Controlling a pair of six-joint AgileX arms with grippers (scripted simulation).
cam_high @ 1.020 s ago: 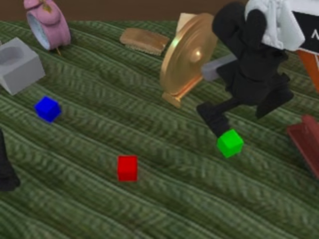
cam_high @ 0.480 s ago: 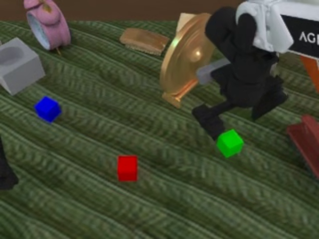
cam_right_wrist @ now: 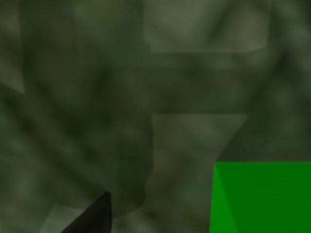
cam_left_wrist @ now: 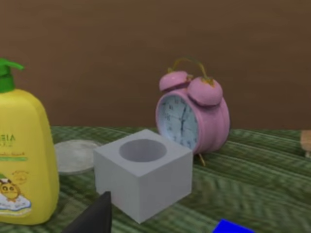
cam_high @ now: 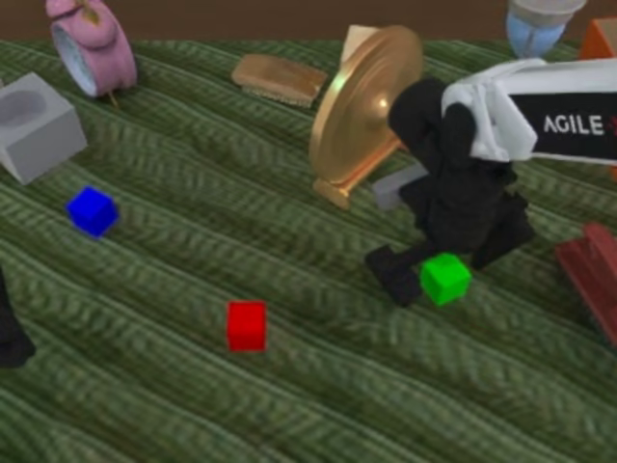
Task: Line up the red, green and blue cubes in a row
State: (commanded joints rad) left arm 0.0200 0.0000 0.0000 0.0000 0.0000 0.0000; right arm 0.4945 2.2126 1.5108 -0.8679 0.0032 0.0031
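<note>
On the table's right side, right gripper (cam_high: 445, 262) sits low over the green cube (cam_high: 445, 279), fingers apart around it. Red cube (cam_high: 246, 325) is mid-table, blue cube (cam_high: 93, 210) far left, left gripper (cam_high: 10, 338) parked at the left edge, can't tell its fingers

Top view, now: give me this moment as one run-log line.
right gripper: open, straddling green cube | left gripper: parked at table's left edge | red cube, blue cube: apart, not in a row

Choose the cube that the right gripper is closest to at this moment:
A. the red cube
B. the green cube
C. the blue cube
B: in the top view the right gripper hangs right at the green cube, while the red cube and blue cube lie farther left.
</note>
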